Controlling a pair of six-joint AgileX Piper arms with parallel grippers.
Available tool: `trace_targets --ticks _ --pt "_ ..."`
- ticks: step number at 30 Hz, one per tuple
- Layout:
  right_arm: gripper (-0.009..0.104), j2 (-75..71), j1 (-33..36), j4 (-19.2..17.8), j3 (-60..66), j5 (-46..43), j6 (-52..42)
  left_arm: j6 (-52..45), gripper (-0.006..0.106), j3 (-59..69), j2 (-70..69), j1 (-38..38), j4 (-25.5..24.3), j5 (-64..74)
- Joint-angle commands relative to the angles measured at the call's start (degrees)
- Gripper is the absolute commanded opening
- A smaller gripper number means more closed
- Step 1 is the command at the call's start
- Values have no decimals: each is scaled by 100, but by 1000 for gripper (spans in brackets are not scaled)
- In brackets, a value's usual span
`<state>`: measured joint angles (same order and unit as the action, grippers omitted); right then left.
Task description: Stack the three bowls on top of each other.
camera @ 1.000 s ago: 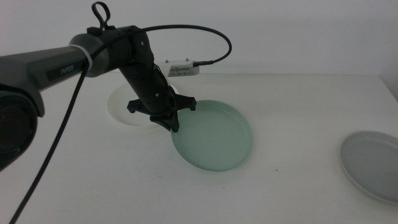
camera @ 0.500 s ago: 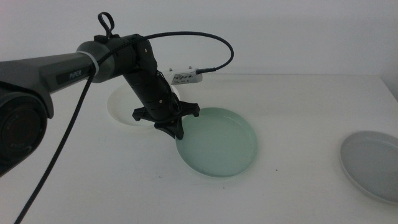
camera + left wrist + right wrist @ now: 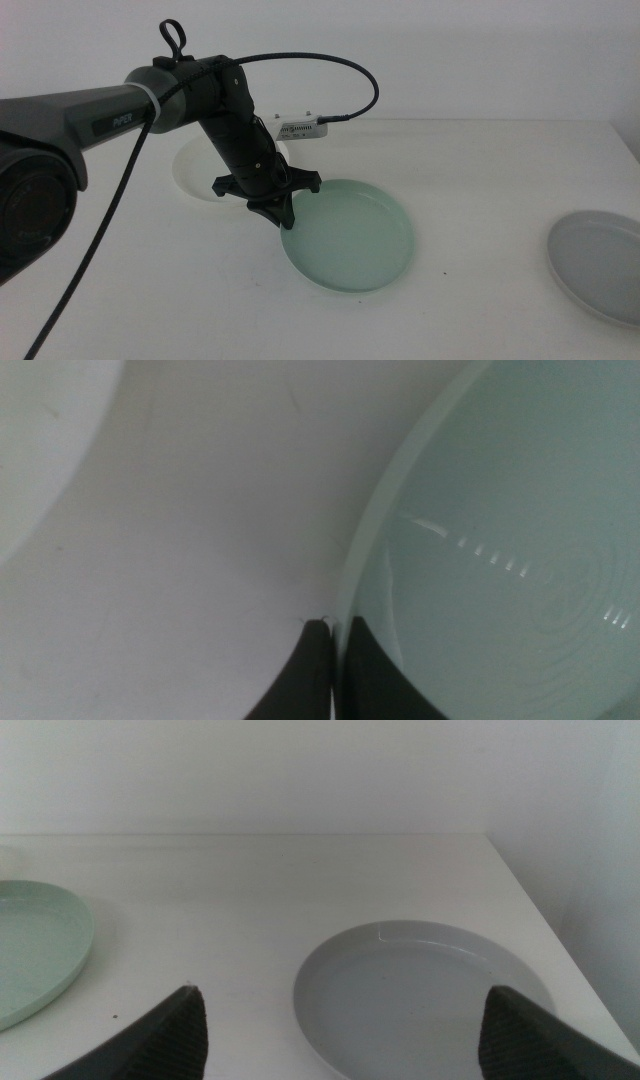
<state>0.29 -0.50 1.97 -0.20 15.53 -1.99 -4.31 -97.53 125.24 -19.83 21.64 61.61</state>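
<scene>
Change: over the past second the mint green bowl (image 3: 347, 234) has slid toward the camera and rightward, away from the white bowl (image 3: 197, 176), the left gripper (image 3: 283, 214) moving with it.
Meaning: likely a set-down clear of the white bowl before letting go; nothing is stacked yet.
Grip: left jaws pinched on the mint rim, one inside, one outside.
Bowl versus fingers: rim between them, dish spreading beyond.
Right gripper (image 3: 340, 1025): jaws wide apart, waiting just before the grey bowl (image 3: 425, 988).

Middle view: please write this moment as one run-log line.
left gripper: shut on pale mint green bowl rim | right gripper: open, waiting by grey bowl
</scene>
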Motion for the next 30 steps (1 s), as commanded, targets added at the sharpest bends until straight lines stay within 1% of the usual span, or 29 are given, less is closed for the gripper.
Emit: trace_targets --ticks 1,3,7,10,13,16,20,21,25,27,30 --pt "93 -29 -7 -33 20 -50 -33 -21 -2 -41 -33 -11 25 28" --pt "93 -29 -7 -33 20 -50 -33 -35 6 -41 -33 -11 25 73" --pt "93 -29 -7 -33 20 -50 -33 -35 15 -41 -33 -11 25 84" --pt "93 -29 -7 -33 20 -50 -33 -12 27 -41 -44 -11 25 134" --pt "93 -29 -7 -33 20 -50 -33 -36 44 -66 -79 -11 25 234" --pt "93 -29 -7 -33 20 -50 -33 -36 64 -104 -228 -1 -83 336" --pt "93 -29 -7 -33 20 -50 -33 -16 91 -104 -621 37 -390 370" --pt "93 -29 -7 -33 20 -50 -33 39 94 -104 -742 50 -530 370" --pt "93 -29 -7 -33 20 -50 -33 326 94 -104 -1199 130 -1073 370" --pt "93 -29 -7 -33 20 -50 -33 337 94 -104 -1381 244 -1168 380" --pt "93 -29 -7 -33 20 -50 -33 469 94 -104 -1504 457 -1185 313"
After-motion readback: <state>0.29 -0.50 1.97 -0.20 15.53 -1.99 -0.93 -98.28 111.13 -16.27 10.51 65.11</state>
